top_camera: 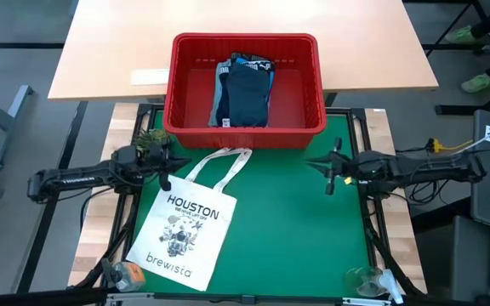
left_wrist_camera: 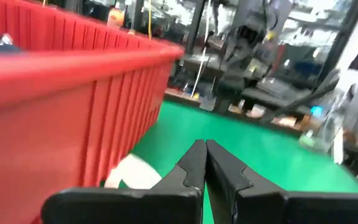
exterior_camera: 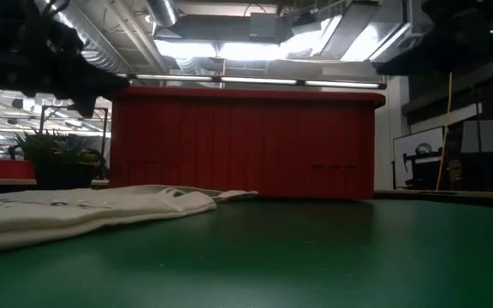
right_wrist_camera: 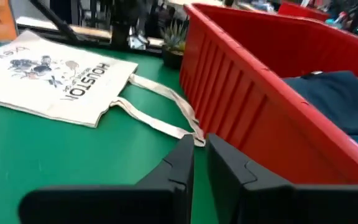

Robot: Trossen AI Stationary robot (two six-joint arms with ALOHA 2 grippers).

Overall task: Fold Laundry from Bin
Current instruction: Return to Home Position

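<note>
Jaws are sitting empty, the left gripper (left_wrist_camera: pixel 205 150) pinched shut and the right gripper (right_wrist_camera: pixel 199 152) all but closed, and we are holding both well above the green mat (top_camera: pixel 313 238), flanking the limp tote (top_camera: pixel 185 229). Soft folded laundry (top_camera: pixel 245 89) is lying ahead in the ribbed red plastic bin (top_camera: pixel 245 136), its long side facing us, equally near both arms.

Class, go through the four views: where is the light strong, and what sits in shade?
High view: even overhead light on the bin and tote bag. Low view: bright ceiling lamps glare from behind, leaving the bin's near wall shaded. Left wrist view: the left claw shows dark against the lit green mat. Right wrist view: evenly lit, no glare.
</note>
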